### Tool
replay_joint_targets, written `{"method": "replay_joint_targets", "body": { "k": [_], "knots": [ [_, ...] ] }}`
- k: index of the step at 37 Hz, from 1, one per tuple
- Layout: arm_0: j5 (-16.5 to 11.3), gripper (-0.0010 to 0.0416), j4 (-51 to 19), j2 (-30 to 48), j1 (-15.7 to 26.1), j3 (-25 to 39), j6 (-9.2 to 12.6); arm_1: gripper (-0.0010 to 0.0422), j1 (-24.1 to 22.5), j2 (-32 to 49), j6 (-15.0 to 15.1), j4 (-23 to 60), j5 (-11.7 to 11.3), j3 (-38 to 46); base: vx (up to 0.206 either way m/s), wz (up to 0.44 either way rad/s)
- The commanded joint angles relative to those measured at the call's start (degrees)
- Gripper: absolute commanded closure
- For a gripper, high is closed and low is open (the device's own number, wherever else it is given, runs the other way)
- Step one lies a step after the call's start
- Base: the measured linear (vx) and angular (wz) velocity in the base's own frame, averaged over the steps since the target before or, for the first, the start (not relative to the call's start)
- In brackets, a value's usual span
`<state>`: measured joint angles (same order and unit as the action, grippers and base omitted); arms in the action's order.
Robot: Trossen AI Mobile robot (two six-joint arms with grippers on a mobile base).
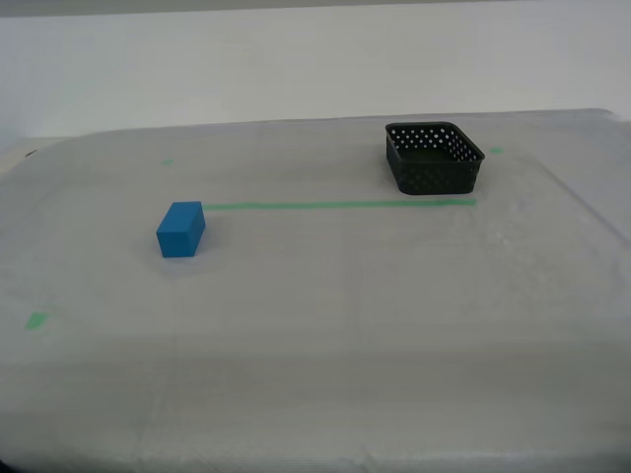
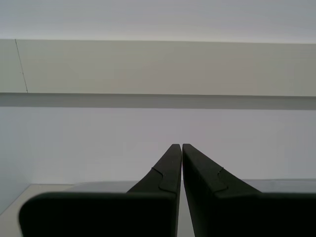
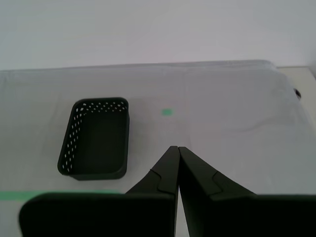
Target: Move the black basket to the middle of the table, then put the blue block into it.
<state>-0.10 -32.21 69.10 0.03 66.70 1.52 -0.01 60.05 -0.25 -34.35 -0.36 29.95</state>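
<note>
White wall behind, cloth-covered table [image 1: 325, 335] in front, with the green tape line [image 1: 340, 205] as my landmark. Black basket [image 1: 435, 157] sits just behind the line's far end toward the exterior view's right, touching nothing; also visible, empty, in the first wrist view [image 3: 96, 139]. Blue block [image 1: 180, 229] rests at the line's opposite end, well apart from the basket. Judgement: step one not begun, basket not yet moved to mid-table. My first gripper [image 3: 177, 148] has its jaws pressed together, empty, up off the cloth, with the basket off to one side of its tips and a small green tape bit [image 3: 167, 112] beyond them. My second gripper [image 2: 181, 145] is likewise closed on nothing, pointed at the wall (only a sliver of table edge shows there). Next move likely needs the first gripper opened, brought over a basket wall, then closed on the rim. Neither arm appears in the exterior view, so arm poses are unknown; block not visible in either wrist view.
</note>
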Motion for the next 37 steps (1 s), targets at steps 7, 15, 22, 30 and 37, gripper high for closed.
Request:
{"method": "replay_joint_targets", "body": {
  "k": [7, 15, 22, 30, 37],
  "knots": [
    [-0.09, 0.0406, -9.57, 7.19, 0.02, 9.25, -0.02, 0.0412, -0.02, -0.02, 0.11, -0.07, -0.02, 0.02, 0.000, 0.000],
    [-0.09, 0.0406, -18.01, 13.75, 0.02, 17.14, -0.04, 0.0412, -0.02, -0.02, 0.09, -0.04, -0.02, 0.02, 0.000, 0.000],
    [-0.15, 0.0406, -23.23, 18.75, 0.04, 23.78, -0.46, 0.0412, -0.02, -0.02, 0.11, -0.04, -0.02, 0.02, 0.000, 0.000],
    [-0.26, 0.0406, -30.32, 24.26, 0.04, 33.14, -1.44, 0.0412, -0.02, -0.02, 0.11, -0.04, -0.02, 0.02, 0.000, 0.000],
    [-0.42, 0.0406, -35.95, 29.09, 0.07, 41.24, -1.97, 0.0412, -0.02, -0.02, 0.09, -0.04, -0.02, 0.02, 0.000, 0.000]
  ]
}}
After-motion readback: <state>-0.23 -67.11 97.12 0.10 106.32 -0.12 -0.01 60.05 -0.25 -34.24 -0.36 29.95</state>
